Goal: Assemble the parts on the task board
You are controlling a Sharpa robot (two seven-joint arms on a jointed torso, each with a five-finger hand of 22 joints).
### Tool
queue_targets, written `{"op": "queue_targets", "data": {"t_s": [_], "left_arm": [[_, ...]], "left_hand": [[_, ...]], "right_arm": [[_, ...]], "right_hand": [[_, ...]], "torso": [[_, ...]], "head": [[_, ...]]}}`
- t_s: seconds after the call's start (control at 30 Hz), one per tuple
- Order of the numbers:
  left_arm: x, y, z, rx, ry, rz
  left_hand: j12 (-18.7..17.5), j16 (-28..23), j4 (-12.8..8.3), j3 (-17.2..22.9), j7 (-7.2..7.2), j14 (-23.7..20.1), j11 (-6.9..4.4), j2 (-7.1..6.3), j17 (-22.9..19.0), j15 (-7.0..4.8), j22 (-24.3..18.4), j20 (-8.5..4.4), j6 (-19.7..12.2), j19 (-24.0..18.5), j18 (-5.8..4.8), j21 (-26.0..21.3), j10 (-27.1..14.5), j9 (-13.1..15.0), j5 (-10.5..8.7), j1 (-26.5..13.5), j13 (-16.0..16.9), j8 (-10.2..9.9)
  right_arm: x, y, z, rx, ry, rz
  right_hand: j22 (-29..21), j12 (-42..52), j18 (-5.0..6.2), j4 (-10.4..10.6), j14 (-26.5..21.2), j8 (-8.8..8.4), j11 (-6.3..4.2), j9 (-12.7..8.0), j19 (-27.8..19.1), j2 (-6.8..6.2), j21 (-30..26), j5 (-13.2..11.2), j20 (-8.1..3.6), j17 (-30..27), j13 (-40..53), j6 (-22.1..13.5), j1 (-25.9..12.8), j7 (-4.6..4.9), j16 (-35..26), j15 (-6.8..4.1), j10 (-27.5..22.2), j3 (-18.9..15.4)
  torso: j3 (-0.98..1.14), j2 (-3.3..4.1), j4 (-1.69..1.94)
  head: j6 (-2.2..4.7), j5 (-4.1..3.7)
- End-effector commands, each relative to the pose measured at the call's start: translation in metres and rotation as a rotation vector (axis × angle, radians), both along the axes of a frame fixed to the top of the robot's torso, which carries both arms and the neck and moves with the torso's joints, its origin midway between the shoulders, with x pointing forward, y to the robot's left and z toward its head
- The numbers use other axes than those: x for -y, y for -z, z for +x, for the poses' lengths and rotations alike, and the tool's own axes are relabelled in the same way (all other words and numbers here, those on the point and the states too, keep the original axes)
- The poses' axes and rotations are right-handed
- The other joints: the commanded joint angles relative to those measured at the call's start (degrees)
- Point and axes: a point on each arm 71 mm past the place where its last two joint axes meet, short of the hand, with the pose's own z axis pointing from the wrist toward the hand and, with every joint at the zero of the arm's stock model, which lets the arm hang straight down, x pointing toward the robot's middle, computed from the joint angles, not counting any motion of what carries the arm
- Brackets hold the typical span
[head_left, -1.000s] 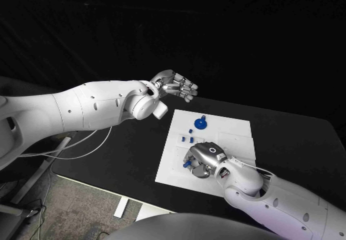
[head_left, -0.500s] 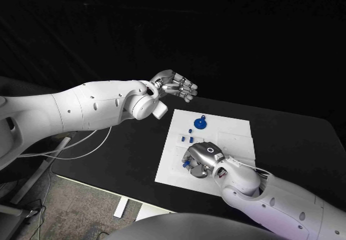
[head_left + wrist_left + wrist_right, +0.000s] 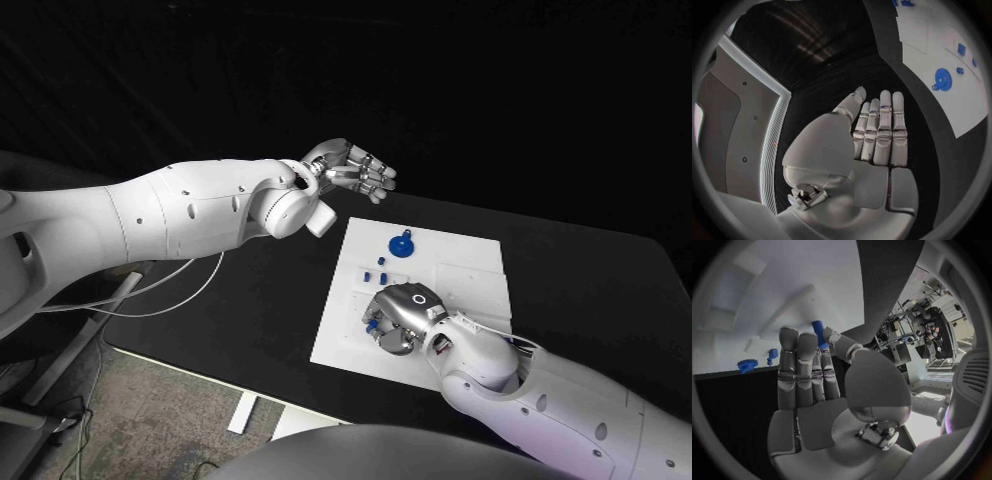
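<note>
Two robot hands show, and they sit well apart. Going from the left, the left robot hand [image 3: 351,170] hangs above the black tabletop [image 3: 260,300], off the far left corner of the task board [image 3: 464,268], with its fingers [image 3: 884,125] straight, side by side and holding nothing. The task board is a white rectangular plate lying flat in the middle of the tabletop. On it, toward the far end, lies a round blue gear-like part [image 3: 401,245]; nearer, along the left side, lie a few small blue pieces [image 3: 375,275]. The right robot hand [image 3: 405,318] rests low over the near half of the board, back upward, with another blue part [image 3: 375,325] just at its left edge.

Compared with a second ago, the left robot hand holds the same pose, while the right forearm has shifted slightly toward the left; the parts on the board lie as before.

The right wrist view adds what the head view hides: a small blue peg [image 3: 819,334] stands at the right hand's fingertips [image 3: 789,335], against the white board. Whether it is pinched or merely touched I cannot tell. The left wrist view shows the gear-like part from above.
</note>
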Motion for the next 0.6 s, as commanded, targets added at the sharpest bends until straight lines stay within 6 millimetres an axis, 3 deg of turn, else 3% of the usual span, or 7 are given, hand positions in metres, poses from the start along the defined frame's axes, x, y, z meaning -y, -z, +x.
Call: {"op": "queue_targets", "data": {"t_s": [0.03, 0.33, 0.6], "left_arm": [[0.0023, -0.0010, -0.0006, -0.004, 0.014, -0.010], [0.0020, -0.0009, -0.0005, -0.005, 0.014, -0.010], [0.0017, -0.0008, -0.0005, -0.006, 0.014, -0.009]], "left_hand": [[-0.12, -0.16, 0.45, -0.05, -0.04, 0.34, -0.01, -0.21, 0.10, 0.15, -0.04, 0.01, -0.47, 0.25, 1.03, 0.01, -0.16, -0.01, -0.05, 0.38, 0.00, 0.03], [-0.12, -0.16, 0.45, -0.05, -0.04, 0.34, -0.01, -0.21, 0.10, 0.15, -0.04, 0.01, -0.47, 0.25, 1.03, 0.01, -0.16, -0.01, -0.05, 0.38, 0.00, 0.03], [-0.12, -0.16, 0.45, -0.05, -0.04, 0.34, -0.01, -0.21, 0.10, 0.15, -0.04, 0.01, -0.47, 0.25, 1.03, 0.01, -0.16, -0.01, -0.05, 0.38, 0.00, 0.03]], "right_arm": [[-0.0011, 0.0080, -0.0047, -0.038, -0.018, -0.034], [0.0001, 0.0079, -0.0042, -0.046, -0.010, 0.003], [0.0010, 0.0064, -0.0036, -0.040, 0.000, 0.032]], "right_hand": [[-0.06, 0.33, 0.78, 0.30, 0.21, 0.14, -0.03, -0.08, 1.94, 0.26, -0.25, 0.29, 0.17, -0.09, -0.07, -1.08, 0.00, 0.09, -0.32, 0.24, -0.97, -0.09], [-1.05, 0.35, 1.70, 1.83, 0.17, 0.18, 1.42, -0.26, 2.06, -2.12, -1.71, 1.21, 1.49, -0.79, -0.13, -5.59, -1.74, 0.92, 0.12, 1.43, -5.66, -4.94], [-2.10, 0.29, 2.37, 2.38, 0.00, 0.12, 2.21, -0.32, 2.10, -3.53, -2.21, 1.65, 2.06, -1.51, -0.20, -7.34, -1.65, 1.37, 0.24, 1.91, -8.17, -6.50]], "torso": [[0.04, 0.01, -0.01], [0.06, 0.00, -0.04], [0.07, 0.01, -0.01]], "head": [[-0.05, 0.02], [-0.16, 0.00], [-0.13, -0.08]]}}
